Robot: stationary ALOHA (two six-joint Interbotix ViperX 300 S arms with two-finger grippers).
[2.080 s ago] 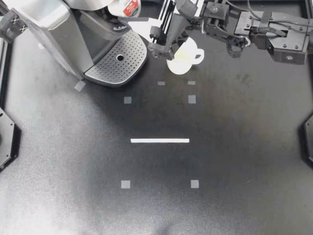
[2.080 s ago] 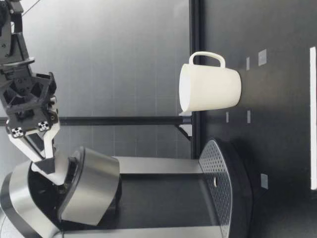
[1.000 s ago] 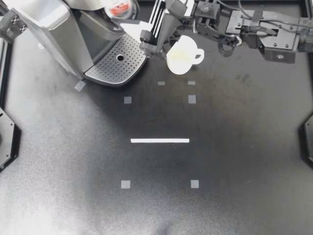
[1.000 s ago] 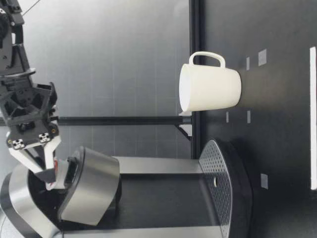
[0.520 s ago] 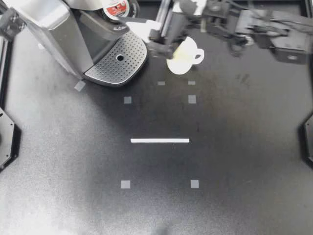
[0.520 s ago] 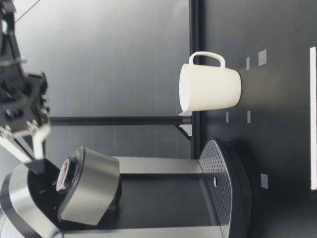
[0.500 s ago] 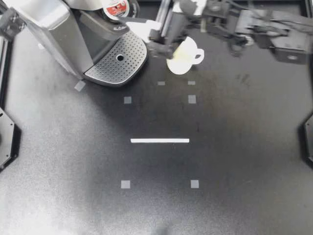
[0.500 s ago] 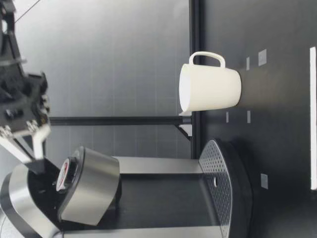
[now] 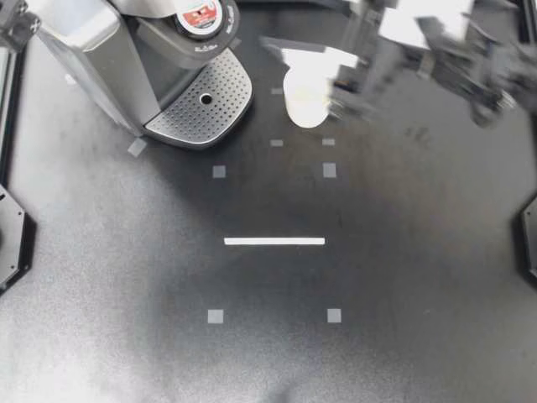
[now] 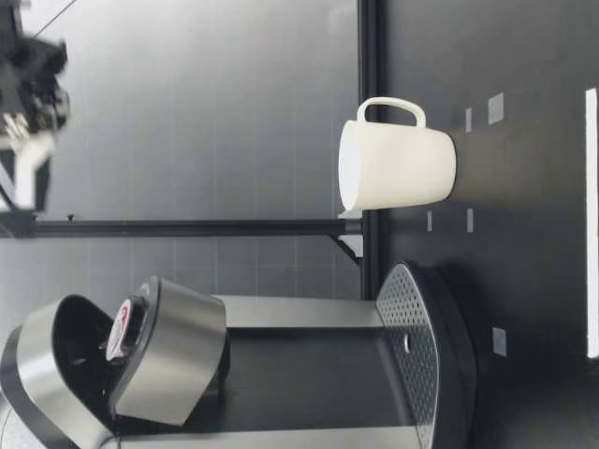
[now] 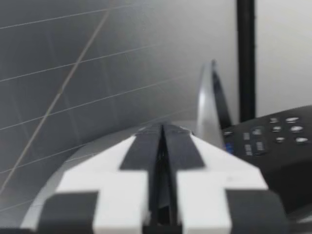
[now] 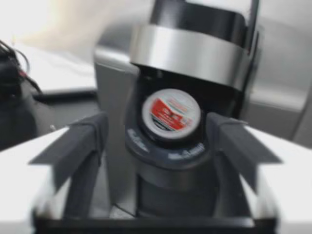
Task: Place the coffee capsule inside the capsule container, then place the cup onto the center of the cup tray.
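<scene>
Squarely seated, red-and-white capsule (image 12: 170, 113) fills its container (image 12: 161, 152).

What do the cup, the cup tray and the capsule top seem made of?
The cup looks like glazed ceramic: smooth, white, softly shiny. The cup tray seems metal or metallised plastic: silvery, perforated. The capsule top is perhaps printed foil: flat, red and white.

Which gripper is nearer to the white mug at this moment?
Right. My right gripper hangs open above the white mug, well clear of it; my left gripper sits shut on the coffee machine's far side.
</scene>
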